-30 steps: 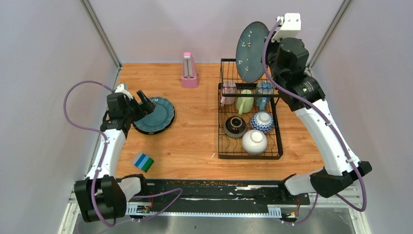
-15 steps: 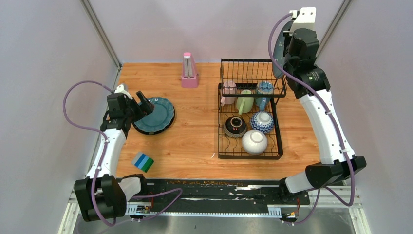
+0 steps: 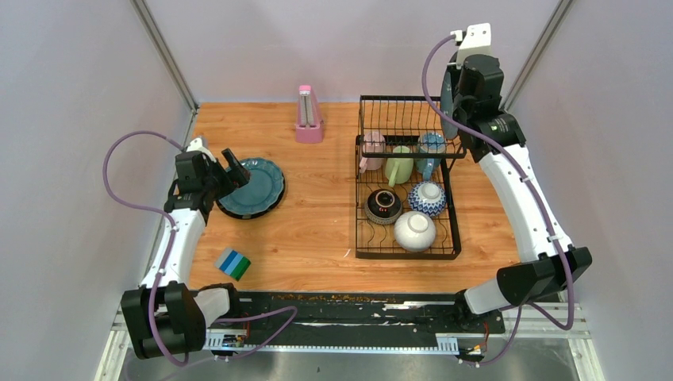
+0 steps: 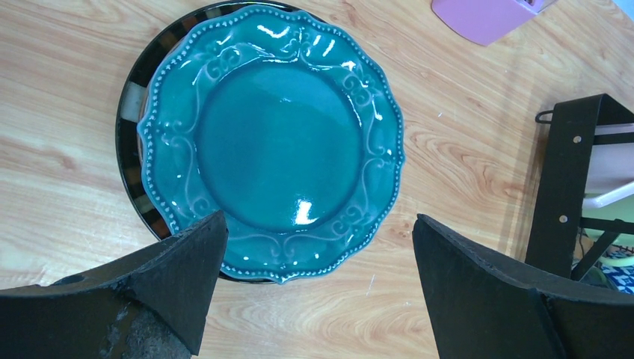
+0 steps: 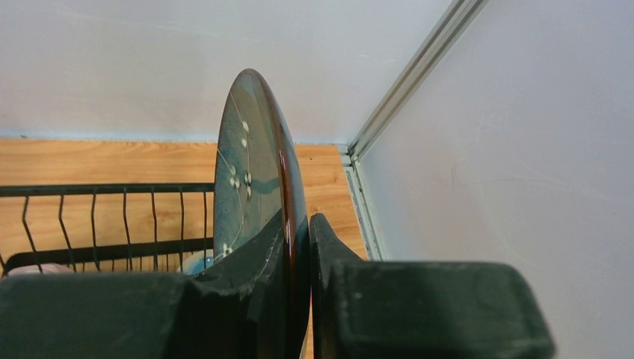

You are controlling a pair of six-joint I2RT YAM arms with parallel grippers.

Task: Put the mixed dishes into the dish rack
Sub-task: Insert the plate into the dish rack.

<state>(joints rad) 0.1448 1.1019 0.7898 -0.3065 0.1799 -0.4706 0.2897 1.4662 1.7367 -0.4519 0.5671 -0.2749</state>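
My right tool [image 5: 300, 224] is clamped tight on the rim of the blue-grey flecked plate [image 5: 247, 164], one finger on each face. The plate stands upright, edge on to my wrist camera, with its white flecks facing left. From above, I've got it up high at the far right corner of the dish rack [image 3: 359, 198], close to the back wall. I can't tell whether its lower edge touches the wires. The rack sits on the right half of the desk [image 3: 317, 230], with its taller basket end at the far side. In that end there's a pink-white mug [image 3: 371, 148], a pale green mug [image 3: 400, 165] and a bluish mug [image 3: 432, 145] in a row. Nearer me, the dark brown bowl [image 3: 383, 205] and the blue-patterned bowl [image 3: 428, 198] sit side by side, and the white bowl [image 3: 415, 231] is nearest of all. Over on the left, my left tool [image 4: 318, 224] is spread as wide as it goes and holds nothing. It hangs over the left rim of the teal scalloped plate [image 4: 277, 142], fingers apart on either side of it. That plate lies flat on a dark-rimmed plate [image 4: 131, 142], whose edge peeks out on the left. The pink metronome [image 3: 309, 115] stands at the far edge of the desk, and the striped block [image 3: 234, 263] lies near my left arm's base.
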